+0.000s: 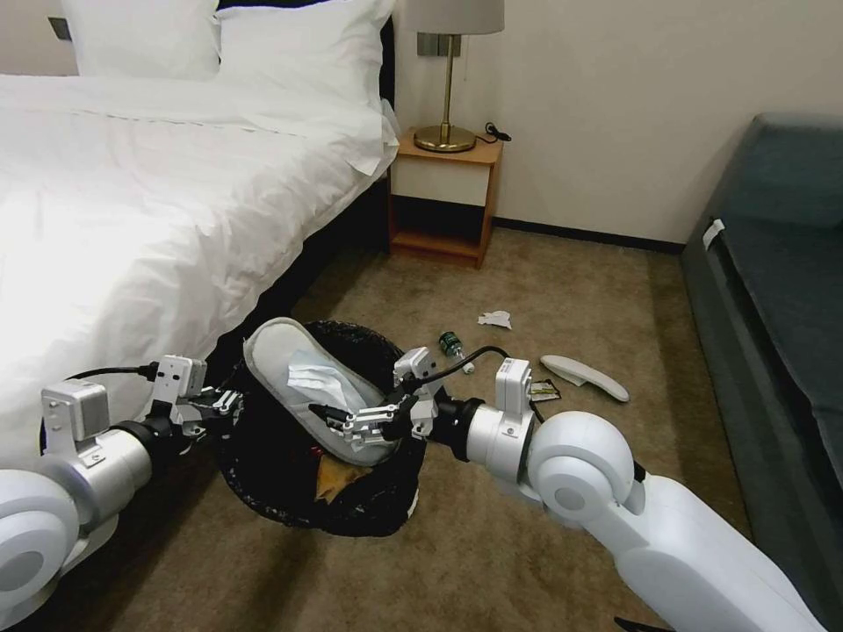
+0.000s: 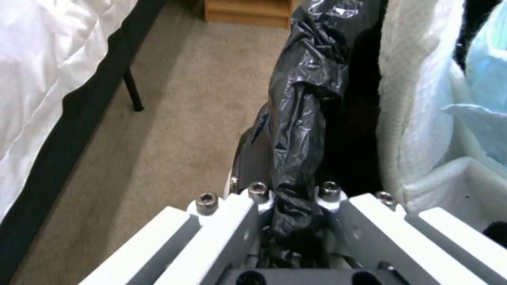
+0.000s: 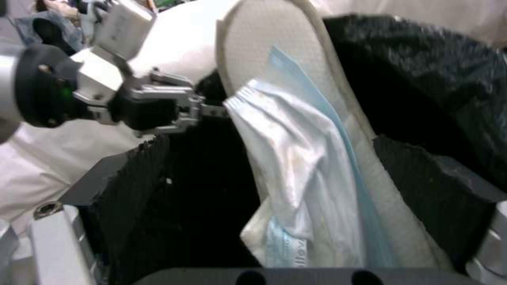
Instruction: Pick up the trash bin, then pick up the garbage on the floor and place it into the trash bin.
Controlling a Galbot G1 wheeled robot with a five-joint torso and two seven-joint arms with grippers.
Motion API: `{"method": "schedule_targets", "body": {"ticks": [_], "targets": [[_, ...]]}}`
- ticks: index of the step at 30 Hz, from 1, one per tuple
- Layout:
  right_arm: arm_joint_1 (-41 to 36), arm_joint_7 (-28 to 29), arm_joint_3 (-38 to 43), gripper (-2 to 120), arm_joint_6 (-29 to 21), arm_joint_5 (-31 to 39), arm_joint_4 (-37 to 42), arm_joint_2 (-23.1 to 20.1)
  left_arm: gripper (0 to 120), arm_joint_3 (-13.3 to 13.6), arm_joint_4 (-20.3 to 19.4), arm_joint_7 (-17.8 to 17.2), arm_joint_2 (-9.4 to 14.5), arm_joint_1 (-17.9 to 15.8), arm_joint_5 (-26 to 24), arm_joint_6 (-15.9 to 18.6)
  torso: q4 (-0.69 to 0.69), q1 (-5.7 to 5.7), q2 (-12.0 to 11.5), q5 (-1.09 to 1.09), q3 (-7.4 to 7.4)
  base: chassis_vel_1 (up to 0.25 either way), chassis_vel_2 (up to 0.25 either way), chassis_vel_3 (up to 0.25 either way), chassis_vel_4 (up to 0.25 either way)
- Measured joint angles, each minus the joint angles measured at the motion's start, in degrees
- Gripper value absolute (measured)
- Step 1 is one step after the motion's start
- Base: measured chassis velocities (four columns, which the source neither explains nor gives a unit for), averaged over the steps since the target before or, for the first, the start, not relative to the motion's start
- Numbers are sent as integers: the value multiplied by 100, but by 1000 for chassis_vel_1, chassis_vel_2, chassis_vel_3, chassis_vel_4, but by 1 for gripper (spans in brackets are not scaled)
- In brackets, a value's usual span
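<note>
Head view showed the left gripper (image 1: 226, 404) clamped on the trash bin (image 1: 263, 491) rim at nine o'clock; the right gripper (image 1: 338, 423), jaws apart, seemingly loosed the face mask onto the slipper (image 1: 290, 351), which could topple out

Place: hotel-style bedroom.
Signs: white-sheeted bed (image 1: 158, 193), wooden nightstand (image 1: 445, 197) with brass lamp (image 1: 448, 79), carpet (image 1: 562, 290), dark sofa (image 1: 773, 290), all beyond the grippers.

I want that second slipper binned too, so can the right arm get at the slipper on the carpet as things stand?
Probably yes. The slipper lies on bare carpet beside the right arm, with nothing on top of it. But the right gripper sits open over the bin, around the other slipper, so it must pull back first.
</note>
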Motion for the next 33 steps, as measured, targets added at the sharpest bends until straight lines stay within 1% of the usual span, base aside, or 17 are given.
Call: {"method": "schedule_targets", "body": {"ticks": [4,11,14,19,20,23,29,33], "targets": [[14,-53,120,100,2,0,131,-53,2,12,20,-19,0,-7,20,0,0,0,0,0,0,0,0,0,0],[158,-68,295,100,34,99,227,-17,2,22,37,-19,-17,-2,48,0,0,0,0,0,0,0,0,0,0],[280,-68,467,100,32,254,306,6,2,23,38,-19,-24,6,52,0,0,0,0,0,0,0,0,0,0],[547,-66,969,100,24,587,423,3,2,23,56,-18,-28,10,78,0,0,0,0,0,0,0,0,0,0],[655,-27,1151,100,24,714,426,-1,2,28,62,-17,-36,17,96,0,0,0,0,0,0,0,0,0,0],[791,46,1358,100,44,857,390,-6,2,38,63,-10,-53,30,115,0,0,0,0,0,0,0,0,0,0],[961,357,1588,100,138,1040,263,-3,2,40,57,-8,-66,55,128,0,0,0,0,0,0,0,0,0,0],[973,437,1663,100,151,1050,220,1,2,20,45,-8,-71,77,129,0,0,0,0,0,0,0,0,0,0]]}}
